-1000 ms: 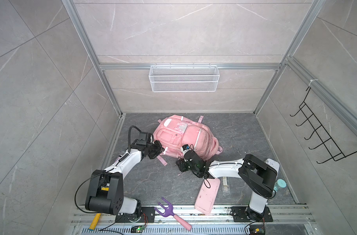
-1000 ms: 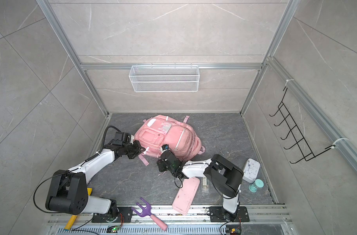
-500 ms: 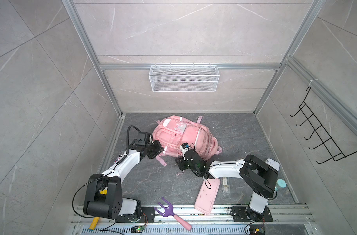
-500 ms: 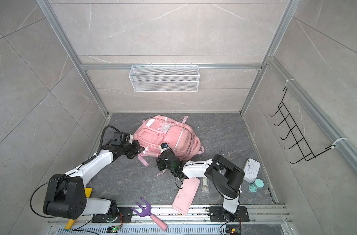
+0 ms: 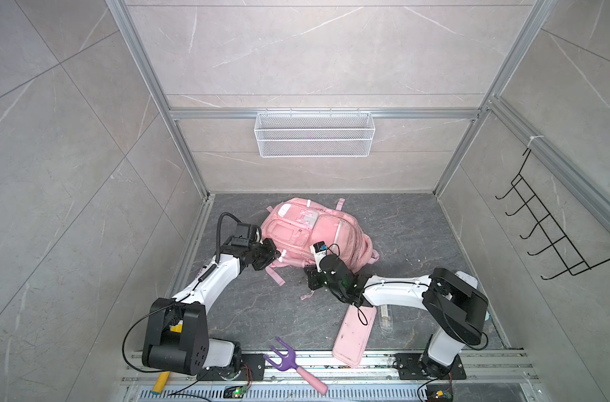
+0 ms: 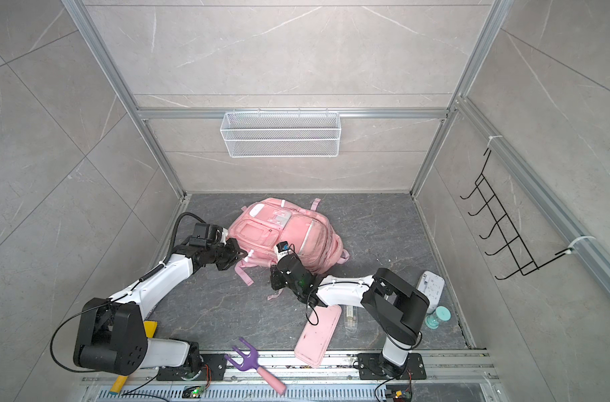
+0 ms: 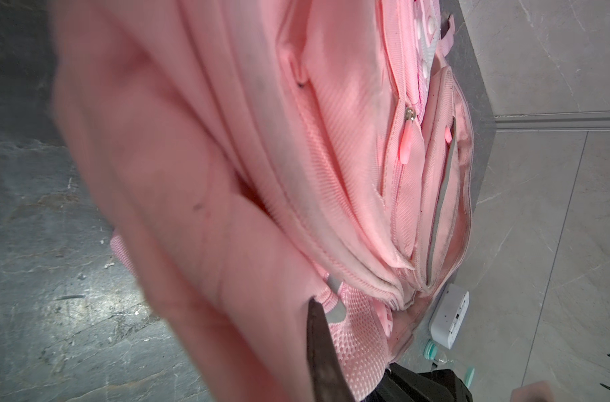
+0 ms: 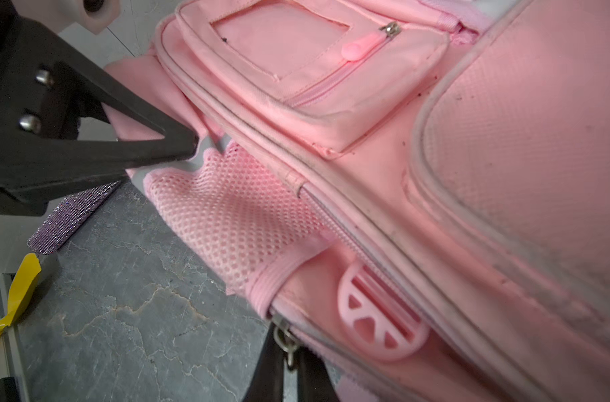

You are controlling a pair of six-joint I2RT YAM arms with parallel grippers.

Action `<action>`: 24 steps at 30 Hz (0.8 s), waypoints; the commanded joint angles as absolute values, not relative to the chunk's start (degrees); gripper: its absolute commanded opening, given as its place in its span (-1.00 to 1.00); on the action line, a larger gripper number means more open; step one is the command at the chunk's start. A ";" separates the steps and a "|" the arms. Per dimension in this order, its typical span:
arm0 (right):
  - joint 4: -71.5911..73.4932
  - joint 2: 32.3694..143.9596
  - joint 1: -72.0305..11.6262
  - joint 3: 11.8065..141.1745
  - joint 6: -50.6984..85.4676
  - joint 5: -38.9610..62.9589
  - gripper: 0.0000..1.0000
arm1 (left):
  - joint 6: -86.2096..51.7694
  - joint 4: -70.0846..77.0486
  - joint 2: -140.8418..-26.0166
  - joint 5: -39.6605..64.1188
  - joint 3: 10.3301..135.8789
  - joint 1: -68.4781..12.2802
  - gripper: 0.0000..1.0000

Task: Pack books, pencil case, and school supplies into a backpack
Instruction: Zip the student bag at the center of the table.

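1. Left arm: stretched low and forward from its base, forearm sloping down. The left hand (image 5: 275, 255) meets the near side of the backpack (image 5: 310, 236), which lies just beyond its fingertips.
2. Left hand: closed, pinching the grey-trimmed rim of the mesh pocket (image 8: 227, 215). In the right wrist view one dark finger (image 8: 140, 156) presses on that rim.
3. Right arm: elbow raised above its base, forearm nearly level over the desk (image 5: 418, 236). The right hand (image 8: 286, 362) sits at the backpack's lower edge.
4. Right hand: closed on the metal zipper pull (image 8: 285, 339), which sits between its two dark fingers.
5. Pencil case (image 5: 353, 336): flat on the desk nearer the arm bases than the right hand, one end tucked under that forearm. The school supplies (image 5: 386, 316) lie just beside it, toward that arm's base.
6. Hard to make out: in both top views the right hand's fingertips are hidden beneath its wrist. The left wrist view is blurred pink fabric, with only one finger edge (image 7: 319, 351) in sight.
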State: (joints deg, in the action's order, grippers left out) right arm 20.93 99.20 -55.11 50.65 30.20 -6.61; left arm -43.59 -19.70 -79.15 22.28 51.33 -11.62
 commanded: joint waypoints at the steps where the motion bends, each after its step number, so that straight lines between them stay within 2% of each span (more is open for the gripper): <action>1: 18.60 96.47 -55.02 49.22 30.49 -7.02 -1.00 | -40.31 -18.28 -79.25 20.69 55.17 -10.33 -1.00; 14: 1.18 94.99 -53.51 50.72 28.86 -1.94 -1.00 | -38.06 -18.63 -83.23 19.72 57.21 -1.11 -1.00; 24: -15.38 89.67 -45.67 48.98 24.93 -3.77 -1.00 | -41.49 -15.19 -88.58 16.82 59.02 0.26 -1.00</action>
State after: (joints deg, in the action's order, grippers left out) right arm -6.72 91.70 -47.86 50.22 27.09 -1.74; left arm -40.34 -22.15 -87.33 21.15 55.37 -1.10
